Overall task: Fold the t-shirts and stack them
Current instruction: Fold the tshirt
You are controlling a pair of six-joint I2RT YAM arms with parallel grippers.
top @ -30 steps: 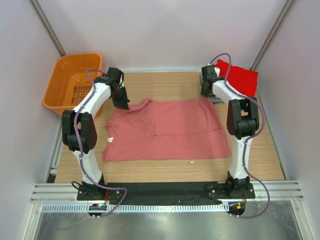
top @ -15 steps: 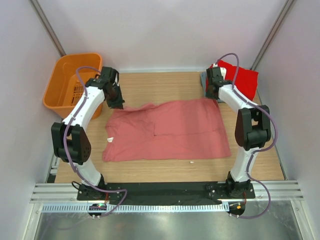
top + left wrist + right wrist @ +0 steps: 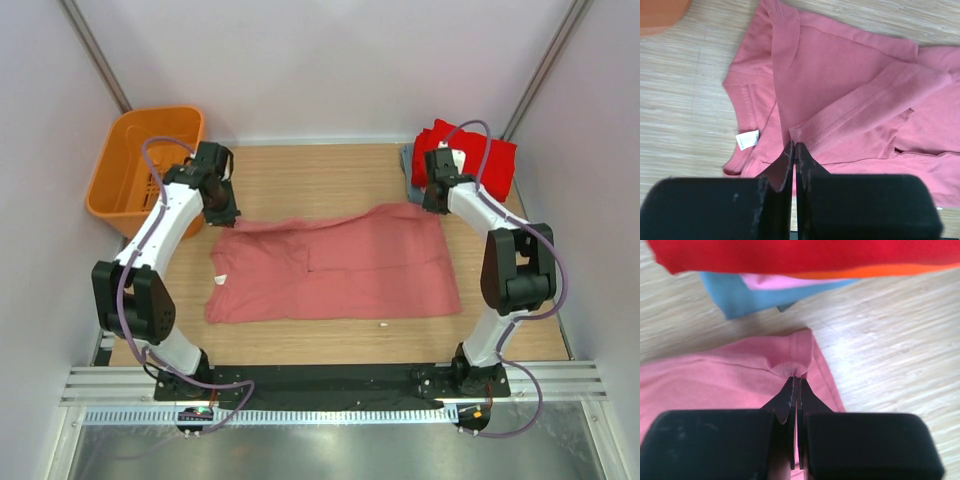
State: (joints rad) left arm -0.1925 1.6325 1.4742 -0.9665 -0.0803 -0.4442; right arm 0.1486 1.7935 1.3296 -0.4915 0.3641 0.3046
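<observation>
Left gripper [image 3: 226,212] is at the far-left edge of the unfolded t-shirt [image 3: 340,265], and the right gripper [image 3: 432,203] is at its far-right corner. The shirt lies on the table [image 3: 330,175], stretched between the two and reaching back from them toward the arm bases. The basket [image 3: 160,112] stands left of the left gripper and a little beyond it. Just past the right gripper, off to its right, lies the stack of folded t-shirts [image 3: 480,160], near the shirt's corner but apart from it. In the left wrist view, the neck label [image 3: 748,139] lies just left of the fingertips.
</observation>
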